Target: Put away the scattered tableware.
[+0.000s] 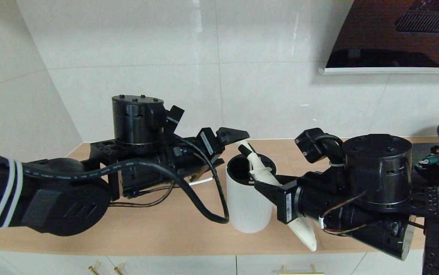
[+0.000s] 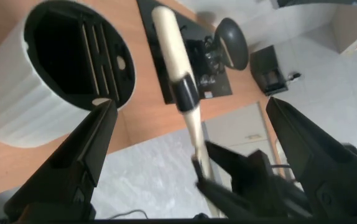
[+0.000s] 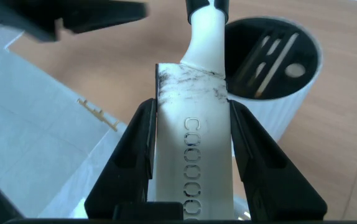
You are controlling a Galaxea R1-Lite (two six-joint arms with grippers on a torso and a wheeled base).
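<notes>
Bright, even light; glare streaks the wall tiles. My left gripper looms blurred up close; soft shadows lie on the countertop.

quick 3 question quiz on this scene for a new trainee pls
1. Multiple choice: the right gripper grips the white spatula by A) its slotted blade, B) its handle end, C) not at all.
2. True or false: the left gripper is shut.
3. Fill in: the spatula's handle end points toward the white ___ standing on the wooden counter.

Key: 1 A. 2 False, its jaws stand wide open. 3 utensil holder.
</notes>
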